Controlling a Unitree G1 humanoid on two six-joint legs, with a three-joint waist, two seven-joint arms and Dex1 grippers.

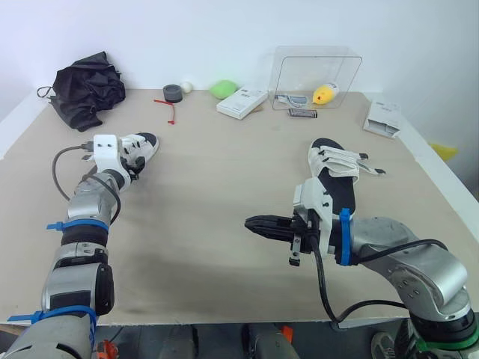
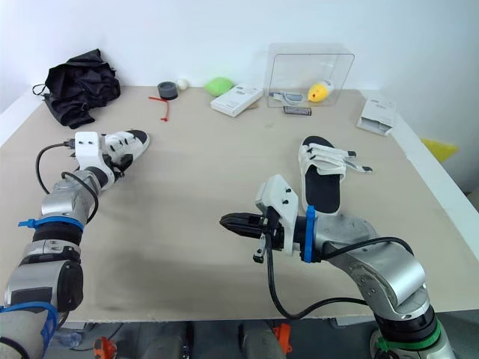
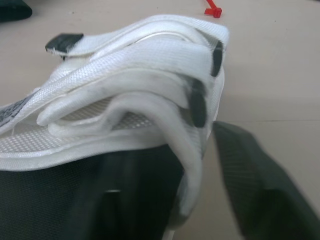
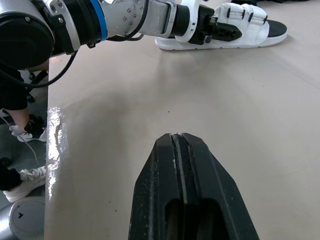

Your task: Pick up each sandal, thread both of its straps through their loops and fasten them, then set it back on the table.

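The left sandal (image 1: 142, 143) lies at about 9 o'clock on the table (image 1: 209, 194), and the left gripper (image 1: 135, 161) is right up against it. In the left wrist view its fingers (image 3: 260, 190) stand apart with the folded edge of the white straps (image 3: 150, 75) between them. A strip of bare table shows beside one finger, so it looks released rather than clamped. The right sandal (image 1: 334, 176) lies at about 3 o'clock with its strap ends (image 1: 370, 170) splayed loose to the side. The right gripper (image 1: 253, 224) is clenched on nothing, just off that sandal's 8 o'clock side and pointing away from it. The main risk is on the left: the webbing is stacked in several layers, and a close from here could catch only the outer fold. The strap would then peel up, or slip back out of its loop, instead of the sandal lifting. A shallow bite could also skid the light sandal across the smooth tabletop. The right gripper is too far off to steady it. Brought to its own sandal without opening, it would shove it toward the table's edge.
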